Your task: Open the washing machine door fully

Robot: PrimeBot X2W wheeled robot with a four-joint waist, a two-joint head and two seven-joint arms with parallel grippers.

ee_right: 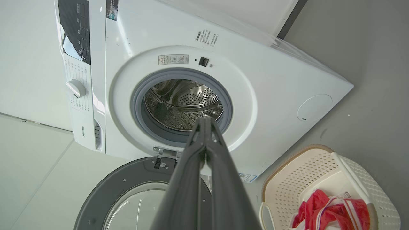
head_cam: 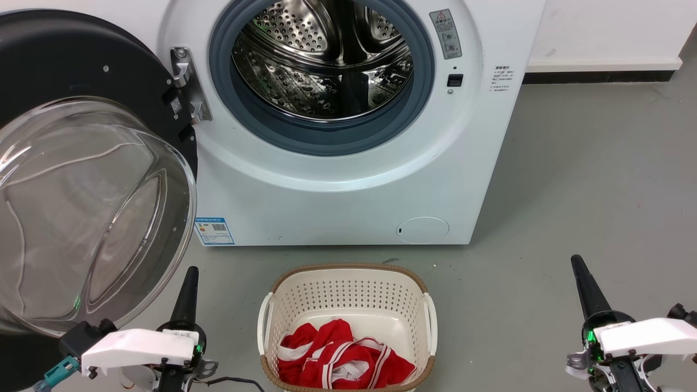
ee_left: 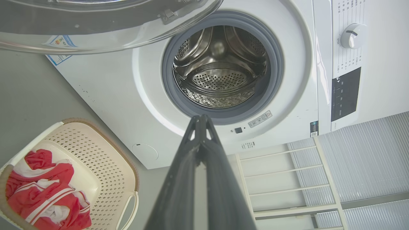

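Washing machine door (head_cam: 92, 207): left of machine front (head_cam: 326, 201), swung wide on hinge (head_cam: 188, 81), glass bowl facing outward. Judged fully open or nearly so, leaving drum (head_cam: 326, 60) mouth clear for loading.
Left gripper (head_cam: 190, 275): 2 fingers pressed together, holding nothing, low beside door's lower edge, apart from it.
Right gripper (head_cam: 577, 267): fingers likewise together, empty, well off to right.
Laundry basket (head_cam: 348, 268): on floor before machine, likely staged for transfer; holds 1 crumpled red-and-white garment (head_cam: 337, 354).
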